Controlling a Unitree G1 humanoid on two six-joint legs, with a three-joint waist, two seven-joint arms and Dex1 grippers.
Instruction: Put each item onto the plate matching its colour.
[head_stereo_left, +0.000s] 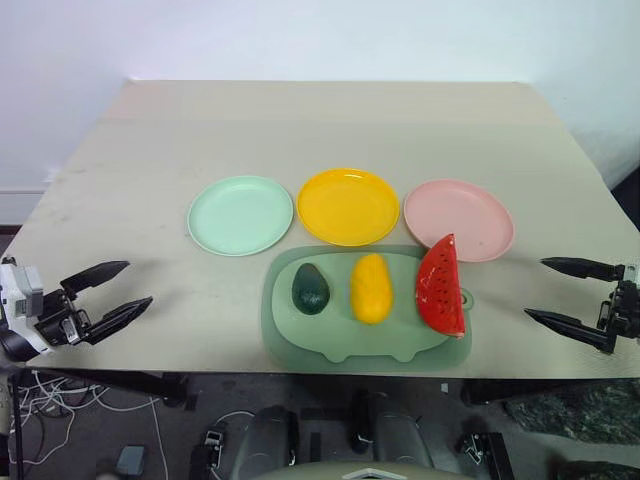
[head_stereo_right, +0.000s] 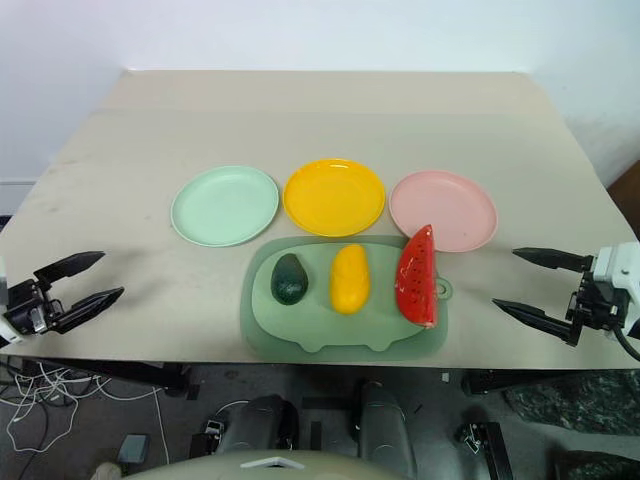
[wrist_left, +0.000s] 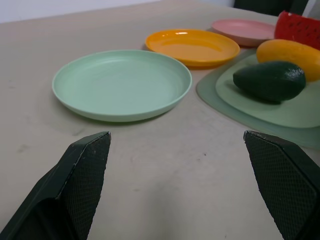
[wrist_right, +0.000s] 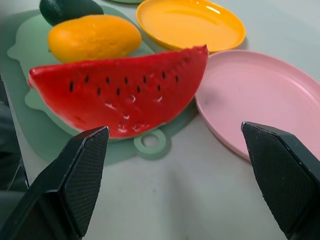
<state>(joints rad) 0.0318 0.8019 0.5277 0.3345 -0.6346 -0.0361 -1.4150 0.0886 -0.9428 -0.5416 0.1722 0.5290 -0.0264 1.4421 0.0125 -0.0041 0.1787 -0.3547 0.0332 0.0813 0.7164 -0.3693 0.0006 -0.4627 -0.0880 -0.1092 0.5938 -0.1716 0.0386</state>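
The left gripper (head_stereo_left: 108, 292) hovers with its two black fingers spread wide and nothing between them, and the right gripper (head_stereo_left: 566, 291) hangs the same way, released and empty. Between the two grippers, well apart from each, the dull green rounded mat (head_stereo_left: 300, 340) carries all three toy foods in a row: the dark green avocado (head_stereo_left: 311, 288) lies nearest the left gripper, the yellow oval mango (head_stereo_left: 371, 288) sits in the middle, and the red watermelon wedge with black seeds (head_stereo_left: 441, 287) lies nearest the right gripper. Avocado and mango both run lengthwise away from the robot; the wedge stands on edge, its tip toward the plates. Beyond the mat lie the mint green round plastic plate (head_stereo_left: 240, 215), the yellow round plate (head_stereo_left: 348, 206) and the pink round plate (head_stereo_left: 458, 219), all bare. The right wrist view brings out the wedge's seeded face and the mat's small ring tab (wrist_right: 150, 142).
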